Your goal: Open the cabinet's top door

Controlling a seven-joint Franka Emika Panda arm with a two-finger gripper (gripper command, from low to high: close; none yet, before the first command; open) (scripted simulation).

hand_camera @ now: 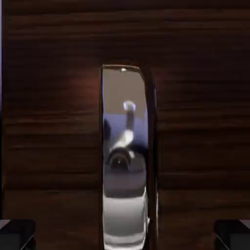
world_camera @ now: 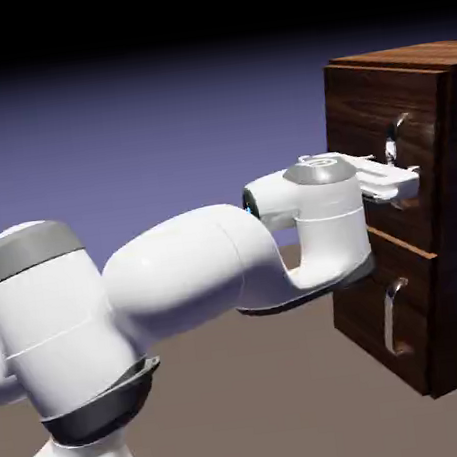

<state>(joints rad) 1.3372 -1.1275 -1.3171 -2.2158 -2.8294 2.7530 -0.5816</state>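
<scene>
The cabinet point(world_camera: 446, 246) is a dark wood-grain box at the exterior view's right. Its top door point(world_camera: 360, 116) carries a vertical curved silver handle point(world_camera: 395, 137). My gripper point(world_camera: 406, 180) reaches level against that door, at the lower part of the handle. In the hand view the top door point(hand_camera: 53, 122) fills the picture and the shiny handle point(hand_camera: 124, 146) runs up the middle. My gripper point(hand_camera: 125, 237) straddles it. The grey fingertips point(hand_camera: 17, 232) sit in the bottom corners, well apart from the bar on both sides, so the gripper is open. The door looks flush with the cabinet front.
Below the top door is a matching lower panel point(world_camera: 368, 306) with its own silver handle point(world_camera: 392, 315). My white arm point(world_camera: 197, 267) stretches from the lower left across to the cabinet, above the brown table point(world_camera: 254, 401).
</scene>
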